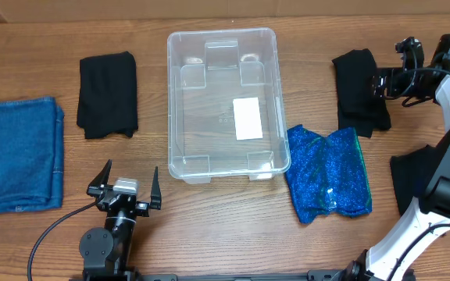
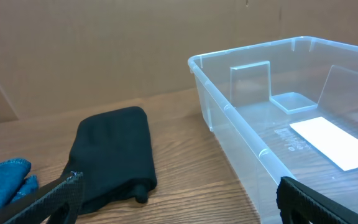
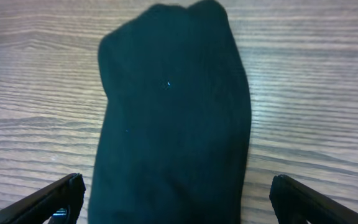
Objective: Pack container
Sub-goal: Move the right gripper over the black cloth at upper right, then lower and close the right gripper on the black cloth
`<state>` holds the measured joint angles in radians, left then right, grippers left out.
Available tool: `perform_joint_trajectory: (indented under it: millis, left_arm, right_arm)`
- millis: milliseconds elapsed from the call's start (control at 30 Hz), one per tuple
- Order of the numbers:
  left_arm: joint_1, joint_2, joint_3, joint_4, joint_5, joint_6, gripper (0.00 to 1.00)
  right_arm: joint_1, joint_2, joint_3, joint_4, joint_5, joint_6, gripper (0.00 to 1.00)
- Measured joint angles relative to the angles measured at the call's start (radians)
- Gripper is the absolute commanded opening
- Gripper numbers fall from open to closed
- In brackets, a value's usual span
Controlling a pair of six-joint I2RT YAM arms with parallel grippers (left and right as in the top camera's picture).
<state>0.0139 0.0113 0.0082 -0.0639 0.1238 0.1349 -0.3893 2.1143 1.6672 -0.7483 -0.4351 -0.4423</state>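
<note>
The clear plastic container stands empty at the table's middle, with a white label on its base. It also shows in the left wrist view. My left gripper is open and empty near the front edge, left of the container's near corner; its fingertips frame part of the black cloth left of the container and the container's side in the left wrist view. My right gripper is open at the right, its fingers either side of a folded black cloth, seen close up in the right wrist view. I cannot tell whether it touches the cloth.
A second folded black cloth lies left of the container, also in the left wrist view. A folded blue denim cloth lies far left. A sparkly blue cloth lies right of the container's front. Another black cloth lies partly behind the right arm.
</note>
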Motion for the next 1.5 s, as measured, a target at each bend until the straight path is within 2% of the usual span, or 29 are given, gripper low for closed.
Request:
perform_joint_trajectory:
  millis: [400, 700, 1067, 1200, 1500]
  left_arm:
    - [0.0, 0.0, 0.0, 0.0, 0.0, 0.0, 1.0]
    - [0.0, 0.0, 0.0, 0.0, 0.0, 0.0, 1.0]
    - [0.0, 0.0, 0.0, 0.0, 0.0, 0.0, 1.0]
    - [0.0, 0.0, 0.0, 0.0, 0.0, 0.0, 1.0]
    - [0.0, 0.0, 0.0, 0.0, 0.0, 0.0, 1.0]
  right_arm:
    - [0.047, 0.116, 0.0, 0.006, -0.003, -0.003, 1.0]
    - [0.049, 0.121, 0.001, -0.023, -0.036, -0.003, 1.0]
    - [0.04, 0.122, 0.001, 0.151, 0.065, 0.084, 1.0]
    - [0.037, 0.122, 0.001, 0.098, 0.066, 0.085, 1.0]
    - [0.036, 0.128, 0.001, 0.015, -0.08, 0.056, 1.0]
